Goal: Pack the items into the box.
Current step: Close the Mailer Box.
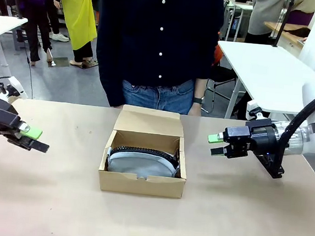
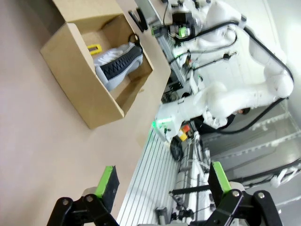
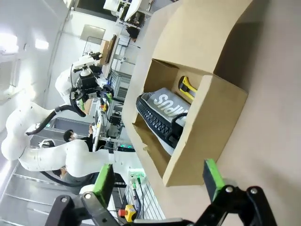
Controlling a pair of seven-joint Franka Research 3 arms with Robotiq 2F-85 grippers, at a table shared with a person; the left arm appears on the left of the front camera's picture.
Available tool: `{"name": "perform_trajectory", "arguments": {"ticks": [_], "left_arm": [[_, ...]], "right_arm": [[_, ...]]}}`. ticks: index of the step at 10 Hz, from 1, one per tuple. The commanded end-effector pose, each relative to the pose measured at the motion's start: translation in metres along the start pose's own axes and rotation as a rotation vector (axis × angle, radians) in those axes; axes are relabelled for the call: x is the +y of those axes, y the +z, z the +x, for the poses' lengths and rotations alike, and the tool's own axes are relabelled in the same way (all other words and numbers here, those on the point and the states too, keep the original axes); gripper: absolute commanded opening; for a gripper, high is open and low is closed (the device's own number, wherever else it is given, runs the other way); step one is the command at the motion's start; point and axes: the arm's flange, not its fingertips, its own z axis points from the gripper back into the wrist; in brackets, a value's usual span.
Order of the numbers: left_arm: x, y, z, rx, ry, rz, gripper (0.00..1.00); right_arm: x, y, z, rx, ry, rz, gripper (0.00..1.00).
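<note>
1. While both pairs are hanging released and empty above the counter (image 1: 56,203), the left fingers (image 1: 32,132) and the right fingers (image 1: 215,138) are flanking the box (image 1: 140,184), which is sitting between them and well apart from either.
2. The pouch (image 1: 141,164) is lying inside the box ahead of both pairs' tips and is taking up most of the floor. It is looking soft and light, so it is likely to sag and fold under a pinch. A bunch of fabric at mid-body, or the black zipper (image 3: 155,120) edge, is probably the surest hold.
3. The utility knife (image 3: 188,87) is lying beyond the pouch against the wall on the hinge side (just a yellow sliver is peeking out). It is appearing slim, stiff and slick, so a grip across its narrow width is suiting it best.
4. The flap lid (image 1: 148,121) is standing open on the far side from the fingers. Being thin cardboard, it is likely to be light but easily creased, so a gentle push near its free edge is seeming wiser than a hard pinch.
</note>
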Motion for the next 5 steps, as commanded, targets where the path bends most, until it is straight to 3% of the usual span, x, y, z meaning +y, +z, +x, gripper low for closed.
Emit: {"name": "perform_trajectory", "arguments": {"ticks": [1, 3, 5], "left_arm": [[0.018, -0.022, 0.041, -0.07, 0.151, -0.069, 1.0], [0.045, -0.047, 0.088, -0.132, 0.272, -0.059, 1.0], [0.075, -0.059, 0.133, -0.149, 0.371, -0.072, 1.0]], "right_arm": [[-0.014, -0.017, 0.035, -0.099, -0.11, 0.054, 1.0], [-0.037, -0.027, 0.062, -0.215, -0.211, 0.069, 1.0], [-0.068, -0.047, 0.09, -0.187, -0.312, 0.053, 1.0]]}}
